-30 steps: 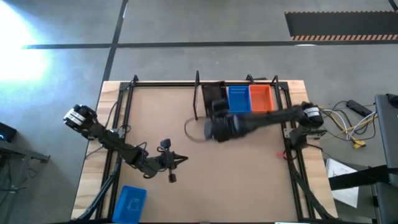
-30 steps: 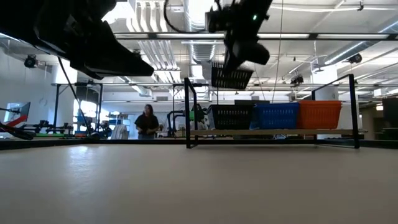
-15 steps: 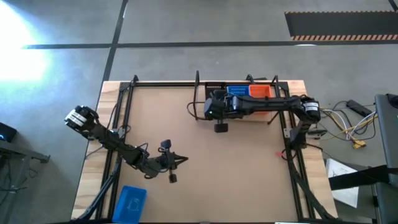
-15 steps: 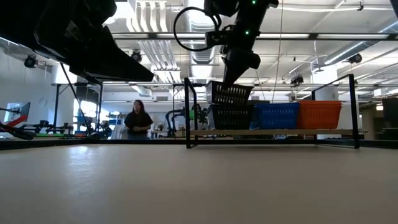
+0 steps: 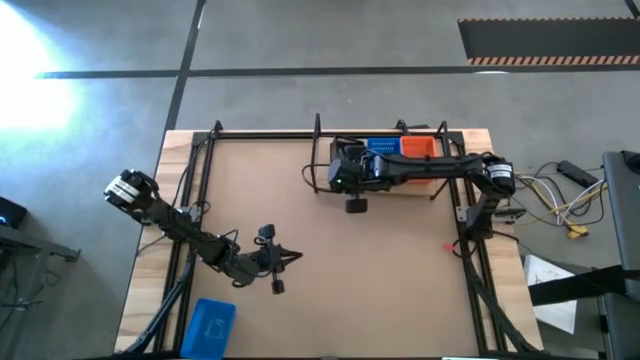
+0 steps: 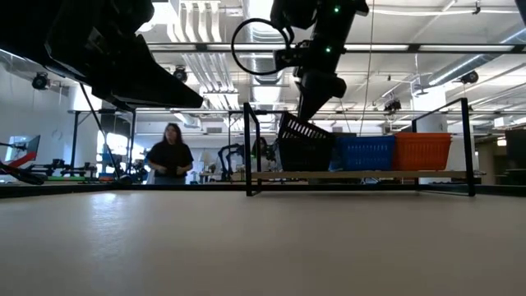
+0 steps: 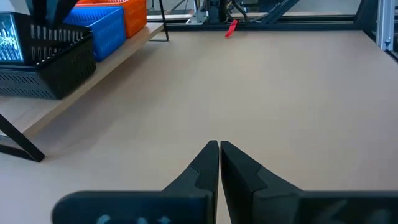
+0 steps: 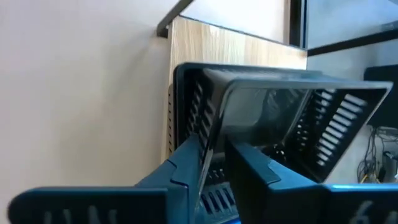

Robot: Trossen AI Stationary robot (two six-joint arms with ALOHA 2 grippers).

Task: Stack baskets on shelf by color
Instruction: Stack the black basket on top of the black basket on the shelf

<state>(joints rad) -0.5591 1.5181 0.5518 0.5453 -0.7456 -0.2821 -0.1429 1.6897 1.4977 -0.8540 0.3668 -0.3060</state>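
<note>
Black slotted plastic basket (image 6: 306, 131), tilted, sits partly inside another black basket (image 6: 304, 154) at shelf's (image 6: 362, 174) left end, pale wood board in thin wire frame. Beside: blue (image 6: 366, 152), then orange (image 6: 422, 150) baskets. R gripper (image 8: 214, 163) pinches tilted basket's wall. L gripper (image 7: 219, 147) fingers closed, empty, over bare tabletop; spare blue basket (image 5: 209, 325) nr front-left corner.

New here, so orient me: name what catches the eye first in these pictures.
The right gripper holds a tilted black basket over another black basket on the shelf, beside the blue basket and the orange basket. The left gripper waits mid-table, near a lone blue basket.
</note>
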